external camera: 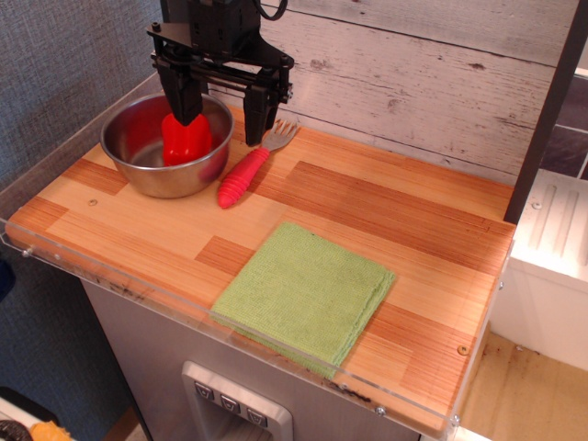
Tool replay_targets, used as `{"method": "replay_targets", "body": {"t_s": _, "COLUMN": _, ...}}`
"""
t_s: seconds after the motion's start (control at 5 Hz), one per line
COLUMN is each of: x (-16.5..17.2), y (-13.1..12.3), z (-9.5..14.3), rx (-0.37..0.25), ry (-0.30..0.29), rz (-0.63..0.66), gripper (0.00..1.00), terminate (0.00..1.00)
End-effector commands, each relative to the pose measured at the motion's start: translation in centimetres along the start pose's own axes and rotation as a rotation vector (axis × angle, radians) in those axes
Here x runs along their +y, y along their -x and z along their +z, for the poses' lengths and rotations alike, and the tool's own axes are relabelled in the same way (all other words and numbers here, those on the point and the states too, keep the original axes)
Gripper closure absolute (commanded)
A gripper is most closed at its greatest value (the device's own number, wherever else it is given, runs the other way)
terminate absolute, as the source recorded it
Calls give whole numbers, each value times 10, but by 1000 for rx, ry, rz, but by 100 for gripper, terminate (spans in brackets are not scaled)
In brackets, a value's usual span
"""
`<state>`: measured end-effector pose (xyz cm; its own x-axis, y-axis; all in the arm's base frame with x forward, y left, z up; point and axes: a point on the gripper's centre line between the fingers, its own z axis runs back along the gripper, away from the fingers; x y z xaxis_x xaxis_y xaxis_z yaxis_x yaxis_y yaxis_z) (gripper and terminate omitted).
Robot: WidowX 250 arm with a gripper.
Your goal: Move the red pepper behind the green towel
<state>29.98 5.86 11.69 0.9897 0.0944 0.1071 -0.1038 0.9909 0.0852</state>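
Inside the steel bowl (pixel 138 165), red pepper (pixel 186 140) — beneath the end effector (pixel 220 108), fingers spread

Wooden counter (pixel 413 220) of light and dark striped planks, edged with clear acrylic. Directly on it lay a steel bowl (pixel 165 170) at the rear left, a fork (pixel 253 165) with red ribbed handle just beside it, and the green towel (pixel 308 292), flat, near the front edge.
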Motion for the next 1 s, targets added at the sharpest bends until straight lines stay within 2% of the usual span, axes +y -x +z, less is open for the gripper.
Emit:
{"method": "replay_targets", "body": {"t_s": 0.0, "x": 0, "y": 0, "z": 0, "rx": 0, "ry": 0, "rz": 0, "gripper": 0, "terminate": 0}}
{"method": "replay_targets", "body": {"t_s": 0.2, "x": 27, "y": -15, "z": 1, "rx": -20, "ry": -25, "rz": 50, "gripper": 0, "terminate": 0}}
{"method": "replay_targets", "body": {"t_s": 0.6, "x": 88, "y": -49, "z": 11, "rx": -69, "ry": -40, "rz": 256, "gripper": 0, "terminate": 0}}
{"method": "replay_targets", "body": {"t_s": 0.8, "x": 93, "y": -52, "z": -5, "rx": -49, "ry": -28, "rz": 296, "gripper": 0, "terminate": 0}}
